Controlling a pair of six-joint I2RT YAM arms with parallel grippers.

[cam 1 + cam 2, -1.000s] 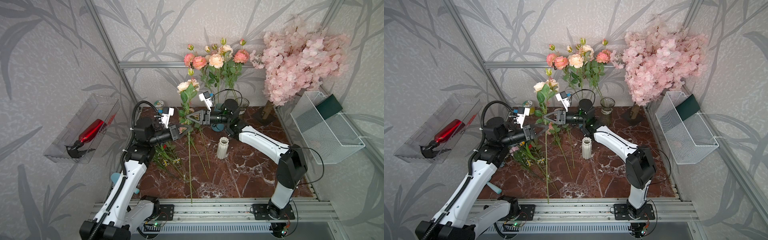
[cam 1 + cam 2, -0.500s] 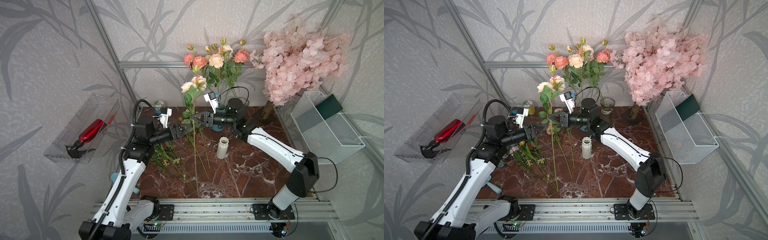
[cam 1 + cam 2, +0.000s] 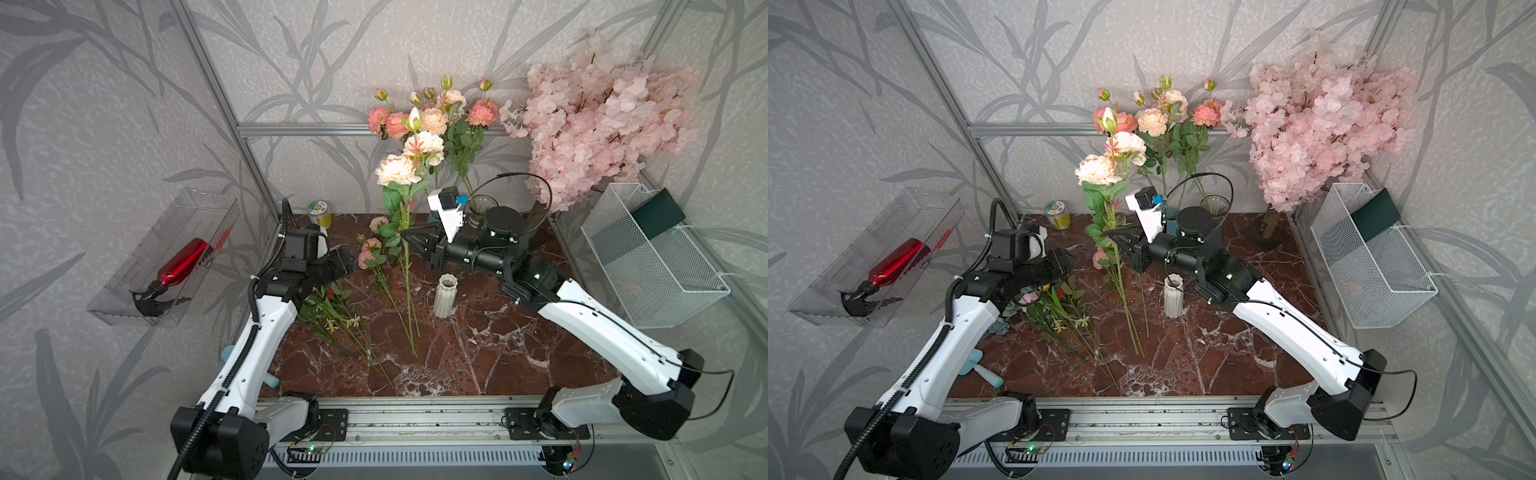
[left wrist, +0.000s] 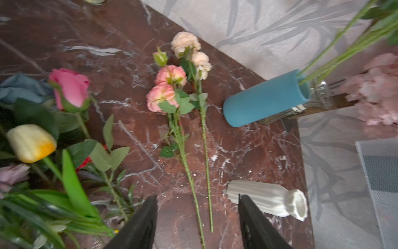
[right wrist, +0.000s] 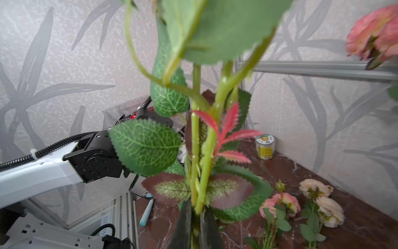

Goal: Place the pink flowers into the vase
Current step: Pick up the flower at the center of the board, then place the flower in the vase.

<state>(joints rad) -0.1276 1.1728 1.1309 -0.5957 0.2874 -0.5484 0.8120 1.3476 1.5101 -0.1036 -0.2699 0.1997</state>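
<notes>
The right gripper is pinching one pink flower spray mid-stem, just under its leaves, upright over the worktop centre. The left gripper is hanging spread and empty above two more sprays lying nearer the rear edge. The blue vase is standing at that edge. Expect a light, top-heavy, bendable spray; grip bare stem, not blooms.

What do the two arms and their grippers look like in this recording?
Both arms have white shells, black joints and black bases on a silver rail. The left arm carries a ribbed black cable hose; the right arm has thin black wires. The left gripper and right gripper are black with tapered jaws.
</notes>
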